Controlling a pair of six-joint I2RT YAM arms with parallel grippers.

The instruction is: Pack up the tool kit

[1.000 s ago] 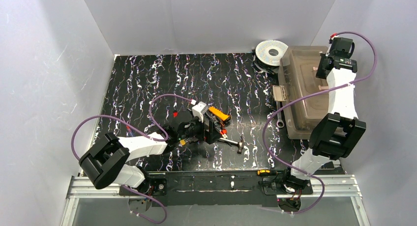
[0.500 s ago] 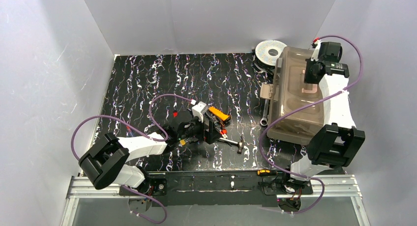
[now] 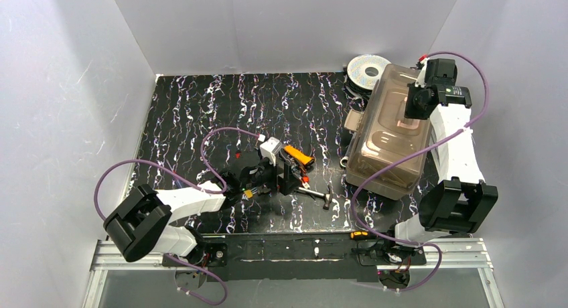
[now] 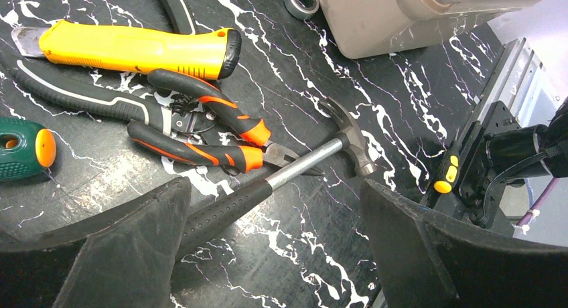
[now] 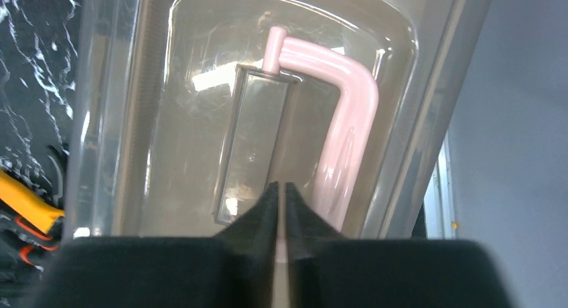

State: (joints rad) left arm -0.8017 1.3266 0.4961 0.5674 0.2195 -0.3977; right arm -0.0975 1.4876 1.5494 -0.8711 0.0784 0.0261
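**Toolbox Shut, Tools Loose: Hammer Pick-Up Pending**

Found the toolbox (image 3: pixel 385 147) on the right side of the worktop (image 3: pixel 201 114), lid down, set at a slant, with the white spool (image 3: pixel 367 68) just behind its far end. Could not tell whether it sat fully flat. Found the right hand (image 5: pixel 281 187) over the lid, closed to a thin slit around a pale sliver of the lid handle (image 5: pixel 348 114). Judged this a pinch on the handle, but could not rule out a loosening grip.

Found the left hand (image 4: pixel 273 187) spread wide and empty, low above the hammer (image 4: pixel 295 171), one finger on each side of the shaft. Noted the orange-and-black pliers (image 4: pixel 201 130) with their nose touching or just beside the shaft, the yellow knife (image 4: pixel 134 47) beyond them and the green screwdriver (image 4: pixel 23 147) off to one side, all outside the box.

Judged the step in hand to be placing the box within reach, with the hammer next. Recommended seating the box flat before letting go of the handle, and raising the lid before carrying any tool over. Recommended closing on the black grip rather than the bare steel, square to the shaft and away from the pliers. Flagged two risks: dragging the pliers along, and the heavy head dipping on the lift.
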